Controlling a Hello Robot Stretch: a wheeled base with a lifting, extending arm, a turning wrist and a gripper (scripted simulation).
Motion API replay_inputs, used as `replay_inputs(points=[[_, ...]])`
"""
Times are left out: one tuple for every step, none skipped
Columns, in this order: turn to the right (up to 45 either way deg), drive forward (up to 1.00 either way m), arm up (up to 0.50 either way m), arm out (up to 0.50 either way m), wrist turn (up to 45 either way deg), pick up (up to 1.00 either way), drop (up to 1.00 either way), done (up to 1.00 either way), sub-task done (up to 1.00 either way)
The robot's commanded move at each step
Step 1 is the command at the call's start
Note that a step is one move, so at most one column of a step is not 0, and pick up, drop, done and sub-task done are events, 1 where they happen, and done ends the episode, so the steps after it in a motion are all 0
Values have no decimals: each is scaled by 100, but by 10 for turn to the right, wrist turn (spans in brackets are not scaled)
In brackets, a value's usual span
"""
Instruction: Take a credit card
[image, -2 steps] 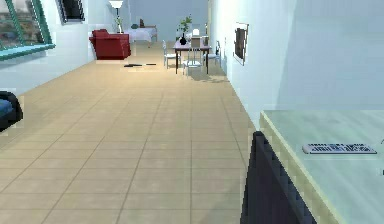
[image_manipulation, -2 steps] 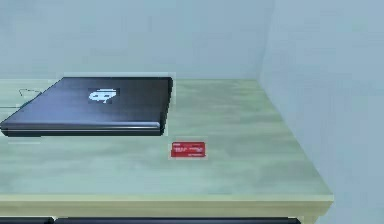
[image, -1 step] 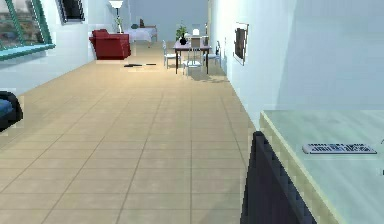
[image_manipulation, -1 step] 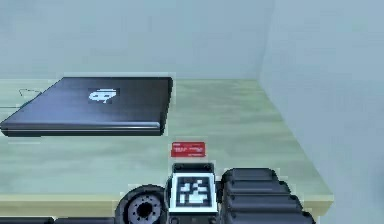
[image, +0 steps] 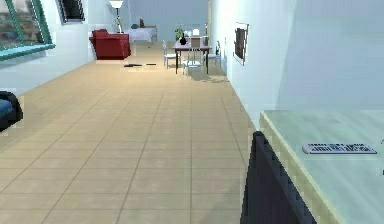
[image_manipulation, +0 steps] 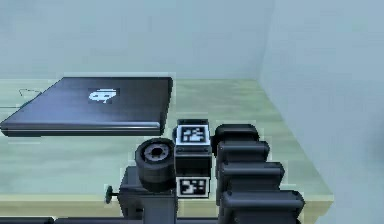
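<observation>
One pale desk carries everything that matters here, set against a light wall. Biggest on it is a closed dark laptop, lying flat toward the desk's far edge and stretching off to the arm side view's left. In front of it the robot's arm rises over the desk's near edge, with two marked white squares at its end. The gripper sits just left of them, before the laptop's near right corner. With the laptop lying right behind it, I cannot tell whether the gripper holds anything, nor how its fingers are set.

Smallest is a thin grey strip with dark marks, flat on the desk near the forward view's right edge, well in from the desk's near corner. By shape and colour I take it for a remote control, though I would not swear to it. Its long axis runs across the forward view. I cannot make out the credit card in either view, so I cannot tell which way the reach must shift.
</observation>
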Motion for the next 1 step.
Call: replay_inputs(points=[[0,0,0,0,450,0,0,0,0]])
